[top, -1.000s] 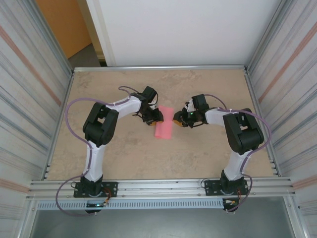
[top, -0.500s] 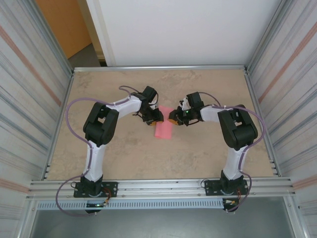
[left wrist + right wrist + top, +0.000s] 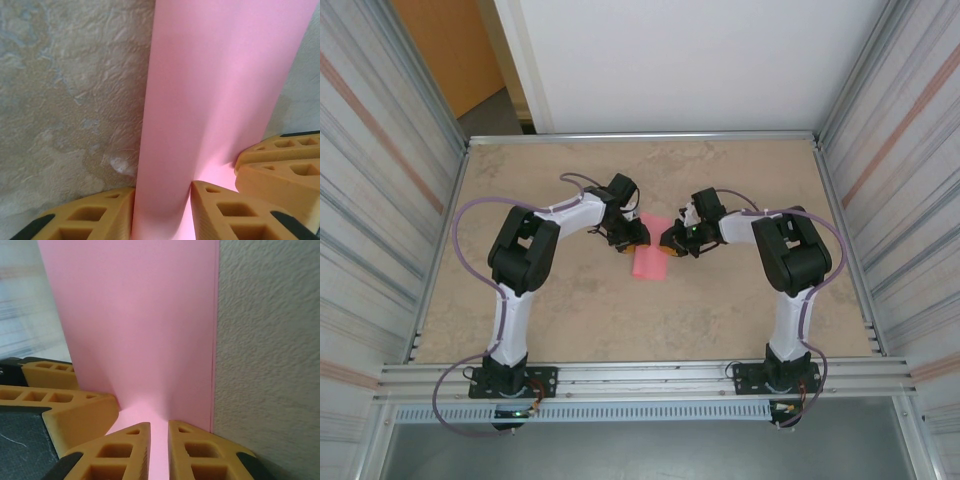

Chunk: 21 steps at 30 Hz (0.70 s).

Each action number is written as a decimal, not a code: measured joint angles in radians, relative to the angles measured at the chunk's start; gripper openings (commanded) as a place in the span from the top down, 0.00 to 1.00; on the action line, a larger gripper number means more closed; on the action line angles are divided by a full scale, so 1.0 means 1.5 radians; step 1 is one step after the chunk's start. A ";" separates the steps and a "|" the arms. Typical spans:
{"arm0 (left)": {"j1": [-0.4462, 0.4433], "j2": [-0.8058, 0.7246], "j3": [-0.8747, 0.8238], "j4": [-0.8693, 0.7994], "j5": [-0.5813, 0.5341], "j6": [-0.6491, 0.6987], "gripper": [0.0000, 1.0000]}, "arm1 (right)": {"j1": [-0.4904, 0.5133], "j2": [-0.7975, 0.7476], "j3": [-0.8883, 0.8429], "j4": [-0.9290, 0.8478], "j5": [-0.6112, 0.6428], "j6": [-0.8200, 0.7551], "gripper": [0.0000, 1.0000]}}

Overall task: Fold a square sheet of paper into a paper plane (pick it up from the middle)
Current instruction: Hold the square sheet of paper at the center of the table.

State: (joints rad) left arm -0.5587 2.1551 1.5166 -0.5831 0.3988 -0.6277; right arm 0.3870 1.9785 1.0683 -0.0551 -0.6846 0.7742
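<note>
The left gripper (image 3: pixel 163 192) and right gripper (image 3: pixel 159 427) are at plain pink paper (image 3: pixel 648 262).

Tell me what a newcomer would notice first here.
A folded pink sheet of paper lies mid-table, vivid against the beige table. Both arms bend inward to its middle. There the left gripper pinches a bulging fold, and the right gripper straddles the sheet beside it.
</note>
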 measured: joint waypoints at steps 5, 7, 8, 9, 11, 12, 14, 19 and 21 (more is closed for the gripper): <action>0.000 -0.001 0.000 0.000 0.000 0.000 0.64 | 0.004 0.005 0.018 -0.040 0.022 -0.028 0.89; 0.000 -0.008 0.000 0.000 0.000 0.000 0.64 | 0.005 0.008 0.025 -0.055 0.030 -0.036 0.90; 0.000 -0.010 0.000 0.000 0.000 0.000 0.64 | 0.005 0.009 0.028 -0.062 0.031 -0.039 0.90; 0.000 -0.012 0.000 0.000 0.000 0.000 0.64 | 0.006 0.011 0.033 -0.070 0.034 -0.042 0.91; 0.000 -0.014 0.000 0.000 0.000 0.000 0.63 | 0.006 0.015 0.041 -0.086 0.038 -0.051 0.92; 0.000 -0.016 0.000 0.000 0.000 0.000 0.63 | 0.007 0.018 0.048 -0.097 0.040 -0.053 0.92; -0.001 -0.018 0.000 0.001 0.000 0.000 0.61 | 0.007 0.023 0.062 -0.117 0.042 -0.057 0.93; -0.004 -0.030 -0.001 0.002 -0.005 0.002 0.56 | 0.007 0.037 0.087 -0.157 0.039 -0.073 0.96; -0.002 -0.045 -0.005 0.002 -0.008 0.002 0.56 | 0.007 0.039 0.092 -0.163 0.038 -0.078 0.97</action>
State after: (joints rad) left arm -0.5617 2.0884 1.5093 -0.5800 0.3866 -0.6243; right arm 0.3981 2.0377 1.2060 -0.3000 -0.6281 0.6579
